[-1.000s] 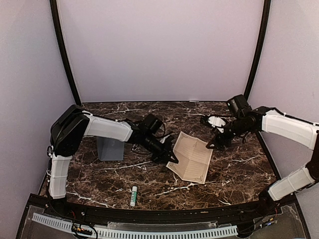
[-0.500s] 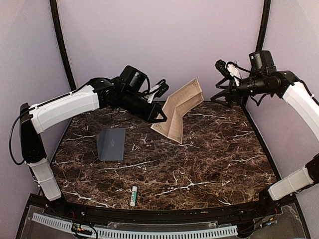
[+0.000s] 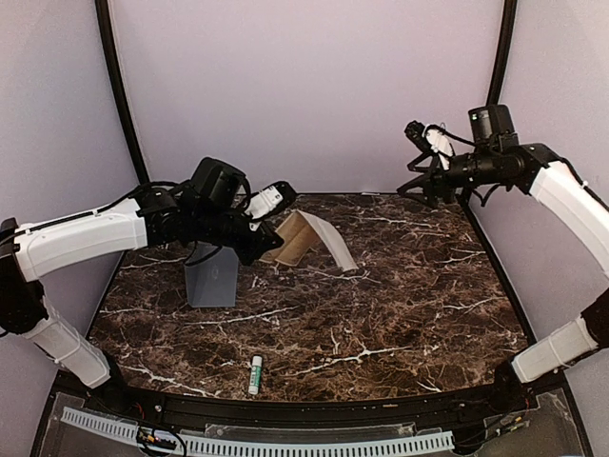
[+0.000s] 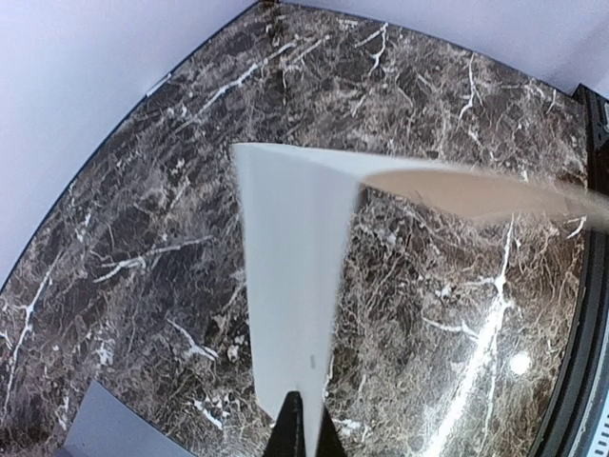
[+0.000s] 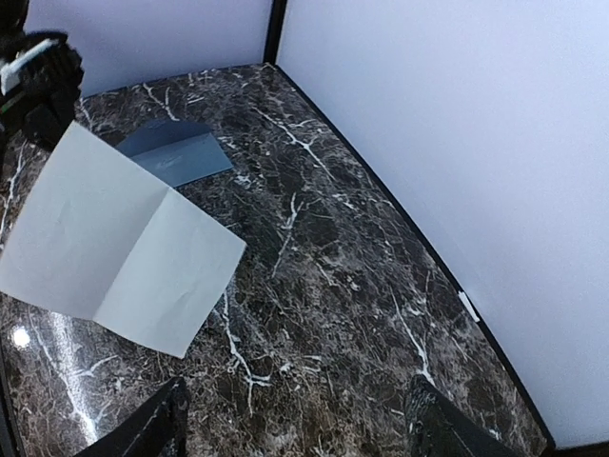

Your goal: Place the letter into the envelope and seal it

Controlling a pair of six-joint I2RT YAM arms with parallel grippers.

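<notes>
Letter [image 3: 322, 238]: creased, near edge pinched in clamped left gripper [image 3: 269, 249]. Right gripper [image 3: 425, 188]: jaws wide, empty, well apart from letter. Envelope [image 3: 211, 281]: flat, near left gripper

Lab booth — plain walls [image 3: 304, 95], marble tabletop [image 3: 381, 324].

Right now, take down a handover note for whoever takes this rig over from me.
Left gripper: shut on one edge of the letter, which is bent at its crease over the table. Whether its low end touches the table I cannot tell.
Right gripper: open, holding nothing, raised at the far right.
Envelope: flat on the table, left of the letter, not held.
Glue stick: lying near the front edge, untouched.
Done: letter gripped.
Left: put the letter into the envelope, then seal it.
</notes>
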